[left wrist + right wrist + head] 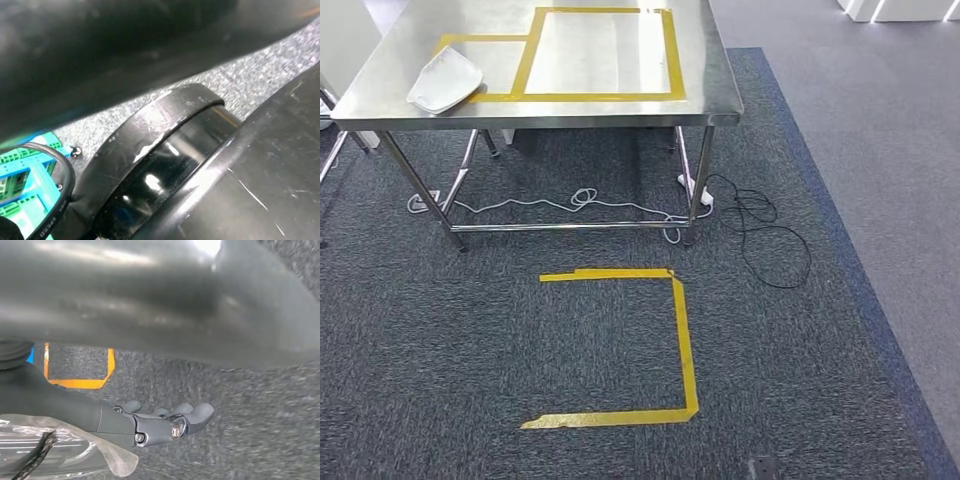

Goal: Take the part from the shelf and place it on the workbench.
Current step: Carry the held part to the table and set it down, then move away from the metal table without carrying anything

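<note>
Where the right wrist view looks down at carpet, the right hand [166, 422] is seen with fingers extended, slightly apart, nothing held; the left hand's fingers cannot be judged. Yellow floor tape [682, 345] lies nearest, then the steel workbench [712, 95], the white part [444, 80] resting at its front-left edge.

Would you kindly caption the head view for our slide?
White bagged part lying on the steel workbench, yellow floor tape marking the carpet before it.

I see yellow floor tape [684, 340] on grey carpet [471, 340], with a white cable [569, 203] and black cable [765, 235] nearby.
</note>
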### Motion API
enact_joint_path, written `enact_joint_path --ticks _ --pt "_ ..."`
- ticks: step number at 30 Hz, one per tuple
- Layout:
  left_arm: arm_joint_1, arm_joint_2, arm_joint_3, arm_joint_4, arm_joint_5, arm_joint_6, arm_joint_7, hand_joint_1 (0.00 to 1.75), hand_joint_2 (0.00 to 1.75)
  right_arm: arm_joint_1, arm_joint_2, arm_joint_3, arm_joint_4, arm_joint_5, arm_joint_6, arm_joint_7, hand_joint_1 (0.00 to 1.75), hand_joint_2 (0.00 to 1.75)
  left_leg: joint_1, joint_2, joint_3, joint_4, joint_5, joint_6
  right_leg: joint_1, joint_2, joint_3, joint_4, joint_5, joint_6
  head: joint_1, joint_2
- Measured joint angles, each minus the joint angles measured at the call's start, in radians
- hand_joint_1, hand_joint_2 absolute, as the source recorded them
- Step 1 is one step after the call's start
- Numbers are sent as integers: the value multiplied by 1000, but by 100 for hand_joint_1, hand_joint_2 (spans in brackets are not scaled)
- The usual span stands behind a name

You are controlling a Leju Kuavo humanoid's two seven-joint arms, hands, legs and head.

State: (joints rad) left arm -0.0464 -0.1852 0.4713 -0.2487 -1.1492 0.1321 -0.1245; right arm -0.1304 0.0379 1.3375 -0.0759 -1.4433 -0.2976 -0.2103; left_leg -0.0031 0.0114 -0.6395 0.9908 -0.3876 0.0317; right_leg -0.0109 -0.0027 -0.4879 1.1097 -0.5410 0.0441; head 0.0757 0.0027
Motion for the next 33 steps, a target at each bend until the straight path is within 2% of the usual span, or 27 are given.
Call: enact_joint_path --ticks 1,2,3,6,7,9,10,11,12,13,14,15,16,17,18,20,21,22,23,25,26,27,28,30,31,32,33 --pt "0 -1 0 0 0 0 0 0 0 -4 0 0 0 0 0 -1 0 0 -2 0 -8 3 12 -5 1 1 55 -82 -15 -5 0 0" --pt "-1 -1 1 0 -1 0 0 0 0 -6 0 0 0 -1 0 -1 0 0 -3 0 -11 3 24 -9 3 2 91 -141 -32 -10 0 0" --pt "-1 -2 1 0 -2 0 -1 0 0 -8 0 1 0 -1 1 -2 0 0 -3 1 -14 1 37 -14 5 3 104 -171 -40 -15 0 0" --pt "0 -2 3 1 -6 1 -1 0 0 -5 0 2 0 -4 1 -2 0 0 1 -1 -22 -3 56 -29 3 0 81 -172 -23 -36 -1 0" --pt "1 -1 4 1 -7 1 -1 0 0 -4 0 2 0 -5 1 -1 0 0 2 -2 -24 -2 54 -31 1 -2 78 -172 -19 -40 -1 0" --pt "1 -1 4 2 -8 1 -1 0 0 -4 0 3 0 -5 1 -1 0 0 3 -3 -24 -1 49 -32 1 -3 76 -172 -18 -41 -1 0" --pt "1 -1 4 2 -9 1 -1 0 0 -4 0 3 0 -5 1 -1 0 0 3 -3 -25 4 36 -33 1 -4 74 -171 -15 -43 -1 0" --pt "2 -1 6 2 -12 4 0 0 0 -4 0 5 0 -8 1 -1 0 0 4 -4 -34 54 -20 -38 2 -5 60 -170 -6 -48 -3 0" --pt "3 -1 12 2 -18 12 9 0 0 -3 0 8 0 -13 1 0 0 0 5 -4 -40 139 -60 -43 3 -6 35 -166 14 -52 -5 0" --pt "4 -1 17 2 -25 21 19 0 0 -3 0 14 0 -19 0 1 0 0 6 -4 -29 204 -84 -46 5 -8 2 -160 37 -55 -6 0" --pt "4 0 23 2 -32 29 29 0 0 -2 0 19 0 -24 0 2 0 0 5 -5 5 235 -98 -44 7 -9 -32 -153 60 -56 -8 0" --pt "3 1 28 2 -36 35 38 0 0 -2 1 23 0 -28 0 2 0 0 4 -5 58 202 -78 -36 9 -10 -58 -144 77 -53 -8 0" --pt "2 1 29 2 -39 36 40 0 0 -2 2 25 0 -29 0 3 0 0 2 -5 119 115 -83 -27 10 -10 -72 -138 87 -48 -7 0" --pt "1 1 30 2 -41 36 42 0 0 -3 2 26 -1 -29 0 2 0 0 -1 -6 163 48 -104 -20 11 -11 -79 -134 94 -43 -7 0" --pt "0 1 31 2 -43 37 46 0 0 -4 3 26 -1 -30 0 2 0 0 -3 -6 184 7 -124 -15 11 -12 -84 -132 101 -38 -7 0" --pt "-2 0 33 2 -46 38 52 0 0 -5 3 28 -1 -32 0 2 0 0 -1 -6 190 -26 -136 -8 11 -13 -96 -128 113 -27 -7 0" --pt "-2 0 33 2 -49 39 55 0 0 -5 3 30 -1 -34 0 2 0 0 1 -5 184 -33 -134 -3 11 -11 -107 -117 106 -21 -6 0" --pt "-1 -1 34 2 -52 40 55 0 0 -4 3 31 -1 -35 0 1 0 0 3 -4 178 -38 -129 3 11 -9 -123 -88 83 -16 -5 0" --pt "-1 -1 35 2 -56 41 56 0 0 -4 3 32 -1 -37 1 0 0 0 5 -3 170 -39 -122 8 10 -6 -145 -41 49 -11 -3 0" --pt "0 -2 41 2 -62 44 56 0 0 -3 3 33 -1 -40 2 -3 0 0 2 -1 149 -36 -107 14 8 -2 -196 99 -32 -5 -1 0" --pt "1 -2 45 2 -64 46 55 0 0 -2 3 34 -1 -41 2 -5 0 0 1 0 138 -33 -100 15 7 -1 -211 152 -55 -4 -1 0" --pt "1 -3 48 2 -65 48 55 0 0 0 4 35 -1 -42 2 -7 0 0 -1 1 128 -31 -94 15 7 -1 -210 173 -60 -3 -2 0" --pt "1 -2 50 2 -67 49 54 0 0 1 4 36 -1 -42 2 -8 0 0 -1 1 119 -28 -88 13 7 -1 -183 147 -46 -4 -2 0" --pt "1 -3 52 2 -70 51 52 0 0 1 4 38 -1 -43 4 -11 0 0 -1 1 108 -21 -80 8 7 -2 -86 2 1 -8 -1 0" --pt "0 -4 52 2 -71 51 52 0 0 -1 4 39 -1 -44 5 -13 0 0 -3 1 102 -15 -78 4 8 -1 -43 -70 15 -12 -1 0" --pt "-1 -4 53 2 -72 52 51 0 0 -3 4 39 -1 -45 6 -15 0 0 -5 1 98 -11 -77 1 8 0 -16 -117 21 -18 -2 0" --pt "-1 -4 54 2 -72 52 51 0 0 -3 4 39 -1 -45 6 -16 0 0 -8 1 94 -7 -79 4 8 0 -6 -140 19 -22 -3 0"
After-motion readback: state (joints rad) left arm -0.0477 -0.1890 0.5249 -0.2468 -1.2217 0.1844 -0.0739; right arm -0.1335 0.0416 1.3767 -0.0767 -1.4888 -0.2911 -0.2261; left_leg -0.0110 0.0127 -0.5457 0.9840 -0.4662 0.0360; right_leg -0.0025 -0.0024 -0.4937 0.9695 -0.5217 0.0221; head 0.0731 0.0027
